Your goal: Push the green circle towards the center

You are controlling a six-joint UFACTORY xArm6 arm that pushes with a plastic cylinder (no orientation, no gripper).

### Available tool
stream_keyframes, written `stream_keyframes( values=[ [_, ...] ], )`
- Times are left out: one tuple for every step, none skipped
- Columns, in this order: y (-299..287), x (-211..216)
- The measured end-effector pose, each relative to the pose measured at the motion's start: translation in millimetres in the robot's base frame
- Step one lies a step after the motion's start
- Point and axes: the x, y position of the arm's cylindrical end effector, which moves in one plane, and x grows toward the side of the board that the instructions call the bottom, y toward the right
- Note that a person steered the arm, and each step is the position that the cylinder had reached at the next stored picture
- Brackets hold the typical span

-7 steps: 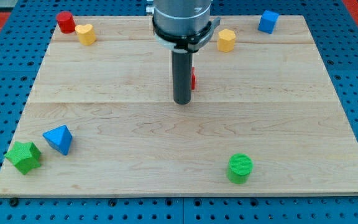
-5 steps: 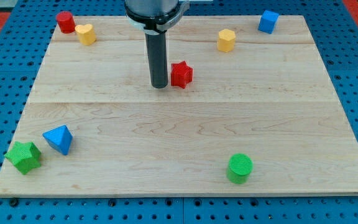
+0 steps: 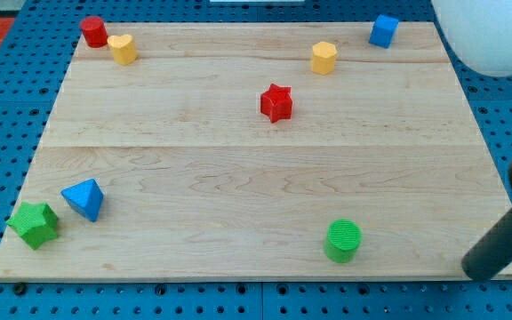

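Note:
The green circle [image 3: 343,241] is a short green cylinder near the board's bottom edge, right of the middle. My tip [image 3: 481,267] is at the view's lower right, near the board's bottom right corner. It is well to the right of the green circle and not touching it. The rod leans up toward the view's right edge.
A red star [image 3: 276,102] lies above the board's middle. A yellow hexagon [image 3: 324,57] and a blue cube [image 3: 383,30] are at the top right. A red cylinder [image 3: 94,31] and a yellow block [image 3: 123,48] are at the top left. A blue triangle [image 3: 84,198] and a green star [image 3: 34,223] are at the bottom left. The white arm body [image 3: 487,36] fills the top right corner.
The rod has left the upper middle of the board, beside the red star, and now stands at the lower right. The red star has shifted slightly to the right.

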Motion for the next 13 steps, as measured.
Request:
stream_keyframes(
  values=[
    [-73, 1],
    [-136, -5],
    [-142, -35],
    [-144, -62],
    [-169, -95],
    [-205, -122],
    [-173, -122],
    [-140, -115],
    [-117, -121],
    [-146, -149],
    [-207, -164],
    [-215, -170],
    [-181, -160]
  ],
)
